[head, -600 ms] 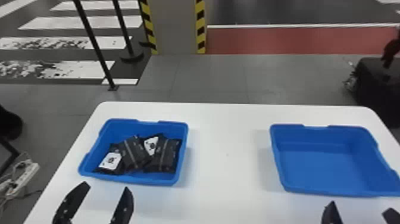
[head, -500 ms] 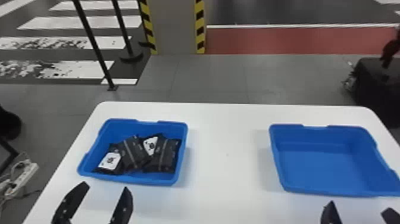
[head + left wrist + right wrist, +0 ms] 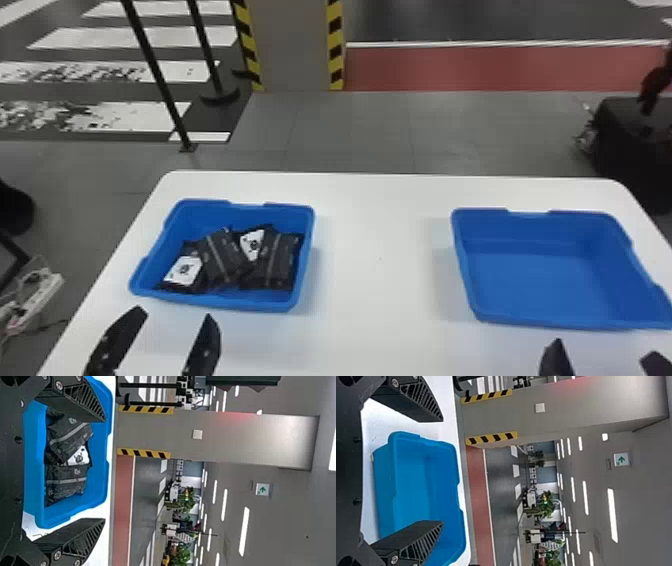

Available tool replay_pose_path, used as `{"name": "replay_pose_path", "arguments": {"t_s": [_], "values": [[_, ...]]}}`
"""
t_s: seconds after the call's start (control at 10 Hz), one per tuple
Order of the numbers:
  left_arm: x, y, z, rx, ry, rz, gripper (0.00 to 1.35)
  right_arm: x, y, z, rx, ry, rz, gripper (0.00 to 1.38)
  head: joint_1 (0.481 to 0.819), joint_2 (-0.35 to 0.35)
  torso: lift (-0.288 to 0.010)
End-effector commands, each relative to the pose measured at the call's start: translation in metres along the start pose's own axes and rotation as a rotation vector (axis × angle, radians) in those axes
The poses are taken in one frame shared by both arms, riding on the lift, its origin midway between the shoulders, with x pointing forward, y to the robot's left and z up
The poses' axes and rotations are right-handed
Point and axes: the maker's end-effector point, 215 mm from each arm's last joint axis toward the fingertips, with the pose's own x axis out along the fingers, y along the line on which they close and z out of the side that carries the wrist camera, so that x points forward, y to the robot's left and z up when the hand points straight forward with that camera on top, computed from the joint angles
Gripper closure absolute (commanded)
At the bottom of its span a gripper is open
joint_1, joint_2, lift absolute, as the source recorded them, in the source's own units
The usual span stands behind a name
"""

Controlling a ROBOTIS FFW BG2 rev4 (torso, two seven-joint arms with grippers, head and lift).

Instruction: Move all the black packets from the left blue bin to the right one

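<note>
While left end effector (image 3: 174,313) and right end effector (image 3: 605,347) gape wide, empty, white table (image 3: 380,260), grey floor (image 3: 350,130), pillar (image 3: 295,45)

On the pillar (image 3: 295,45), yellow-and-black warning stripes (image 3: 335,50) are running up the edges, and a small white plate (image 3: 197,434) is showing marks too small to read. Beside the pillar, high up, a sign (image 3: 262,489) is showing a green arrow pointing toward it. In front of the pillar, black packets (image 3: 225,260) are bearing white labels (image 3: 183,270) with a dark emblem.
</note>
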Motion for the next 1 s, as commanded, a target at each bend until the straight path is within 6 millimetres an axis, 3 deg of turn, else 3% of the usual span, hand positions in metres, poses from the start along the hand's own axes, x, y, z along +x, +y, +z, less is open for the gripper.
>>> {"name": "replay_pose_path", "arguments": {"t_s": [0.0, 0.3, 0.6, 0.9], "values": [[0.000, 0.000, 0.000, -0.005, -0.001, 0.002, 0.14, 0.000, 0.000, -0.002, 0.007, 0.004, -0.001, 0.10, 0.695, 0.087, -0.110], [0.004, 0.004, -0.010, -0.014, 0.029, 0.008, 0.14, -0.001, 0.000, -0.005, 0.017, 0.009, -0.002, 0.10, 0.695, 0.090, -0.110], [0.031, 0.010, -0.017, -0.018, 0.060, -0.015, 0.14, -0.002, 0.001, -0.008, 0.023, 0.013, 0.004, 0.10, 0.695, 0.095, -0.110], [0.055, 0.029, -0.055, -0.029, 0.167, -0.005, 0.14, -0.002, 0.002, -0.010, 0.035, 0.018, 0.009, 0.10, 0.695, 0.104, -0.110]]}}
